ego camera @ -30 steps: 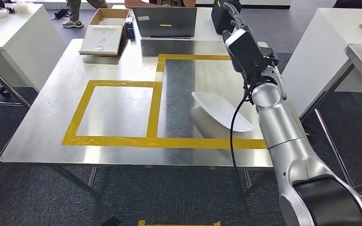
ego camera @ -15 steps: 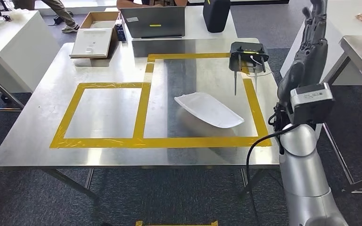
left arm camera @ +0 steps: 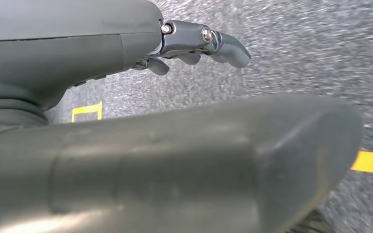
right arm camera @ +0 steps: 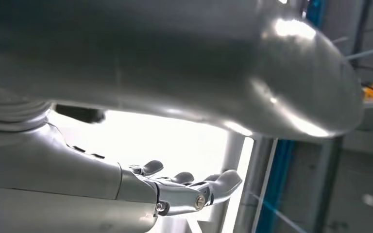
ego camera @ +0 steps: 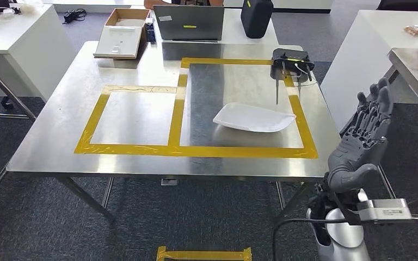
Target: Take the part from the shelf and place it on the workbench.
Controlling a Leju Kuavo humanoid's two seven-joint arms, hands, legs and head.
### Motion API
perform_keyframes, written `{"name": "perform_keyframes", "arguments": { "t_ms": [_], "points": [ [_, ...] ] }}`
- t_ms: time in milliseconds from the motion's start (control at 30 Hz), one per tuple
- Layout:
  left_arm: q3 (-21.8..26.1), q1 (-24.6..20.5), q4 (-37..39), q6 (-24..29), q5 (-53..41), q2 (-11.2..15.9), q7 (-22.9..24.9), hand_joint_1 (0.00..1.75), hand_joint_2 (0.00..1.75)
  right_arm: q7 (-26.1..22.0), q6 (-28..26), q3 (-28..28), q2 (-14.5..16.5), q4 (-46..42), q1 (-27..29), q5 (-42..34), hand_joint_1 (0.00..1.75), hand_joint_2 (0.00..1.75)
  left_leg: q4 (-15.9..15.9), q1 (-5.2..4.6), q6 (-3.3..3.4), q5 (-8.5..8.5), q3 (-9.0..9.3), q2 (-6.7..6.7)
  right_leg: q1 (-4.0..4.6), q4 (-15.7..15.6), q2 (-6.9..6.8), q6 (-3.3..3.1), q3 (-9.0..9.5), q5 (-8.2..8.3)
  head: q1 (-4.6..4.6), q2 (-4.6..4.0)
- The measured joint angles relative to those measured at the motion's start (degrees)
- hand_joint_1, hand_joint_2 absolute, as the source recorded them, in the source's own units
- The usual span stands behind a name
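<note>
The flat white plastic part [ego camera: 253, 118] lies on the shiny metal workbench [ego camera: 141, 65], so the job looks done; the right hand [ego camera: 363, 142] holds nothing, fingers spread, and the left hand [left arm camera: 194, 43] is empty too, fingers loosely apart.

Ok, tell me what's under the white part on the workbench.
The white part rests on the bare steel workbench, inside the larger yellow tape rectangle. Its shadow shows along the near edge; the surface directly beneath it is covered.
</note>
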Motion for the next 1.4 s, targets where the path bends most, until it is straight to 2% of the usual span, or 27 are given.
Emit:
{"name": "perform_keyframes", "arguments": {
  "t_ms": [33,67,100,167,233,300,367,400,467,533,567,633,700,767,800,867,900,933,1033,1067,1133,1167,1200,1267,1300,1333,1400],
  "points": [
    [0.2,0.1,0.0,-0.1,0.0,0.0,-0.1,0.00,0.00,-0.1,0.0,-0.1,0.0,0.0,0.9,-0.2,0.00,0.00,0.1,-0.04,0.05,0.65,-0.86,0.06,0.00,3.9,0.00,0.20,-0.85,-2.20,0.01,0.00],
    [0.4,0.2,0.0,-0.2,0.0,0.0,-0.1,0.00,0.00,-0.1,0.1,-0.2,0.0,0.0,1.6,-0.5,0.00,0.00,0.3,-0.09,0.03,1.28,-1.79,0.11,0.02,6.8,0.00,0.30,-1.13,-3.07,0.01,0.00],
    [0.5,0.2,0.0,-0.3,-0.1,0.0,-0.1,0.00,0.00,0.1,0.4,-0.3,0.0,0.0,2.3,-0.9,0.00,0.00,0.5,-0.12,-0.04,1.85,-2.72,0.15,0.03,8.0,0.00,0.30,-0.47,-2.61,0.01,0.00],
    [0.8,0.3,0.0,-0.4,-0.2,0.0,-0.1,0.00,0.00,0.3,1.2,-0.6,0.0,0.0,3.8,-1.9,0.00,0.00,0.9,-0.14,-0.25,2.77,-4.34,0.19,0.05,4.0,-0.01,-0.01,4.17,-0.09,0.01,0.00],
    [0.9,0.4,0.0,-0.5,-0.6,-0.1,-0.3,0.00,0.00,0.2,2.5,-0.9,0.1,0.0,5.4,-2.6,0.00,0.00,1.2,-0.20,-0.74,3.54,-5.30,0.11,0.27,-4.1,-0.02,-0.73,10.29,0.03,-0.07,0.00],
    [0.9,0.5,0.0,-0.5,-1.1,-0.2,-0.5,0.00,0.00,-0.1,3.9,-1.0,0.3,0.1,7.1,-3.3,0.00,0.00,1.2,-0.22,-1.52,4.31,-5.46,0.05,0.66,-8.3,0.01,-1.60,12.86,-0.88,-0.10,0.00],
    [0.9,0.5,0.0,-0.5,-1.4,-0.3,-0.8,0.00,0.00,0.1,4.6,-1.2,0.6,0.6,8.5,-3.2,0.00,0.00,1.0,-0.15,-2.33,4.93,-5.45,0.03,0.72,-8.9,-0.06,-2.46,12.49,-0.07,-0.04,0.00],
    [0.9,0.5,0.0,-0.5,-1.6,-0.3,-1.0,0.00,0.00,0.4,4.7,-1.4,0.8,1.1,9.2,-2.5,0.00,0.00,1.3,-0.10,-2.64,4.33,-5.77,-0.01,0.63,-9.0,-0.16,-2.91,12.08,0.52,-0.04,0.00],
    [0.9,0.6,0.0,-0.5,-2.0,-0.4,-1.4,0.00,0.00,0.8,4.8,-1.6,1.4,2.2,10.8,-0.9,0.00,0.00,4.7,0.01,-3.11,0.20,-7.04,-0.09,0.38,-9.4,-0.36,-3.66,10.86,1.94,-0.18,0.00],
    [0.9,0.7,0.0,-0.5,-2.2,-0.4,-1.7,0.00,0.00,0.8,5.3,-1.7,1.7,3.4,12.6,0.0,0.00,0.00,11.5,0.02,-3.48,-5.24,-8.76,-0.13,0.43,-9.4,-0.39,-3.92,9.09,3.36,-0.34,0.00],
    [0.9,0.7,0.0,-0.5,-2.3,-0.4,-1.7,0.00,0.00,0.8,5.6,-1.8,1.8,4.0,13.4,0.2,0.00,0.00,14.7,0.03,-3.61,-6.46,-9.15,-0.13,0.45,-9.4,-0.42,-3.88,8.11,4.12,-0.37,0.00],
    [0.9,0.8,0.0,-0.4,-2.4,-0.3,-1.8,0.00,0.00,1.3,6.2,-2.2,2.0,5.2,15.0,1.0,0.00,0.00,16.5,0.05,-3.71,-4.85,-7.62,-0.12,0.43,-9.2,-0.50,-3.65,6.11,5.60,-0.39,0.00],
    [0.9,0.9,-0.1,-0.4,-2.8,-0.3,-1.8,0.00,0.00,2.0,6.8,-2.7,2.0,6.3,16.1,1.9,0.00,0.00,10.5,0.10,-3.63,-2.28,-2.32,-0.16,0.35,-8.8,-0.55,-3.20,4.30,6.94,-0.42,0.00],
    [0.9,0.9,-0.1,-0.4,-3.0,-0.3,-1.8,0.00,0.00,2.5,7.0,-3.1,2.1,7.0,16.8,2.4,0.00,0.00,2.6,-0.12,-3.12,-3.18,2.99,-0.39,0.41,-8.4,-0.54,-2.46,3.31,8.12,-0.41,0.00],
    [0.9,0.9,-0.1,-0.4,-3.1,-0.3,-1.8,0.00,0.00,2.5,7.0,-3.2,2.1,7.2,17.0,2.5,0.00,0.00,0.5,-0.27,-2.70,-4.06,4.18,-0.50,0.45,-8.4,-0.54,-2.06,3.20,8.69,-0.43,0.00],
    [0.9,1.0,-0.1,-0.3,-3.2,-0.3,-1.7,0.00,0.00,2.7,7.0,-3.4,2.2,7.5,17.4,2.7,0.00,0.00,-0.1,-0.47,-1.57,-3.66,3.76,-0.49,0.35,-8.9,-0.52,-1.24,3.22,9.74,-0.43,0.00],
    [0.8,1.0,-0.2,-0.2,-3.4,-0.4,-1.7,0.00,0.00,3.2,6.8,-3.6,2.2,7.7,17.5,3.0,0.00,0.00,0.0,-0.47,-0.99,-3.06,3.21,-0.32,0.21,-8.8,-0.43,-0.86,2.95,9.31,-0.46,0.00],
    [0.7,1.0,-0.2,-0.1,-3.8,-0.4,-1.6,0.00,0.00,4.0,6.5,-3.8,2.2,8.0,17.7,3.4,0.00,0.00,-0.1,-0.43,-0.45,-2.30,2.49,-0.13,0.11,-7.9,-0.36,-0.51,2.46,7.59,-0.43,0.00],
    [0.2,1.0,-0.3,0.3,-5.5,-0.4,-1.2,0.00,0.00,6.8,5.6,-5.1,2.2,10.5,17.9,4.2,0.00,0.00,-0.1,-0.42,0.36,0.22,-0.29,0.27,0.03,1.0,-0.25,0.14,0.52,-1.94,-0.30,0.00],
    [-0.1,0.9,-0.4,0.3,-6.2,-0.5,-0.9,0.00,0.00,7.3,5.5,-5.7,2.2,11.9,17.9,4.0,0.00,0.00,0.0,-0.50,0.40,1.05,-1.31,0.34,0.05,4.5,-0.25,0.21,0.26,-3.60,-0.28,0.00],
    [-1.0,0.7,-0.4,0.1,-8.1,-0.6,-0.1,0.00,0.00,7.6,5.4,-7.4,2.3,14.6,18.0,3.3,0.00,0.00,0.4,-0.70,0.39,2.67,-3.52,0.39,0.16,7.8,-0.24,0.02,1.58,-2.42,-0.25,0.00],
    [-1.7,0.6,-0.5,-0.1,-9.1,-0.6,0.2,0.00,0.00,7.7,5.1,-8.4,2.3,15.6,18.2,3.0,0.00,0.00,0.7,-0.80,0.33,3.40,-4.69,0.40,0.27,6.6,-0.24,-0.27,3.65,-0.78,-0.22,0.00],
    [-2.3,0.4,-0.5,-0.1,-9.8,-0.7,0.5,0.00,0.00,8.0,4.7,-9.4,2.4,16.1,18.4,3.3,0.00,0.00,0.9,-0.84,0.24,4.06,-5.61,0.39,0.48,3.4,-0.23,-0.73,6.71,0.24,-0.22,0.00],
    [-3.4,0.0,-0.5,-0.1,-10.5,-0.8,0.6,0.00,0.00,10.2,3.0,-11.4,2.5,17.7,18.2,6.3,0.00,0.00,1.1,-0.95,-0.24,5.20,-6.64,0.36,1.05,-5.0,-0.25,-1.77,13.08,-0.77,-0.27,0.00],
    [-3.8,-0.3,-0.6,-0.1,-10.5,-1.0,0.7,0.00,0.00,12.6,1.9,-12.2,2.6,19.9,17.4,9.5,0.00,0.00,0.9,-0.86,-0.60,5.76,-6.72,0.42,1.38,-8.0,-0.22,-2.23,14.90,-1.64,-0.23,0.00],
    [-4.1,-0.5,-0.6,0.0,-10.5,-1.1,0.9,0.00,0.00,15.8,1.0,-12.9,2.5,23.6,15.9,13.3,0.00,0.00,0.7,-0.75,-1.02,6.34,-6.70,0.53,1.67,-9.6,-0.19,-2.59,15.54,-2.01,-0.17,0.00],
    [-4.5,-0.9,-0.6,0.4,-10.1,-1.2,1.4,0.00,0.00,23.5,0.3,-13.4,2.4,35.3,11.3,21.6,0.00,0.00,0.2,-0.47,-1.82,7.08,-6.91,0.69,1.79,-10.4,-0.12,-3.29,14.80,-0.61,-0.01,0.00]
  ]
}}
